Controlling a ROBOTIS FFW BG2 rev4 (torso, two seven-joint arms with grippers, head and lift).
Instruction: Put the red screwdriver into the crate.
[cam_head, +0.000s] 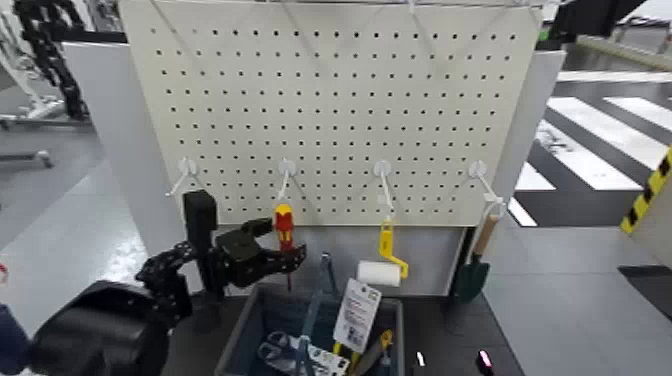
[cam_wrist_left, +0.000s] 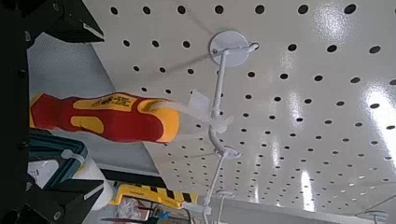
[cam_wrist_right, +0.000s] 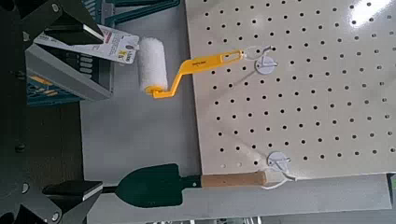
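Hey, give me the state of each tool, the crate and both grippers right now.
red screwdriver: hanging on its pegboard hook, upright
paint roller: hanging on its hook
trowel: hanging, blade down
crate: open-topped, already holding tools
left gripper: open around the screwdriver handle
right gripper: open and empty

Printing is showing on the red screwdriver (cam_wrist_left: 103, 114) handle and on a white card (cam_head: 356, 313) standing in the crate (cam_head: 236, 345), but none of it is legible; no brand or number is reading clearly.
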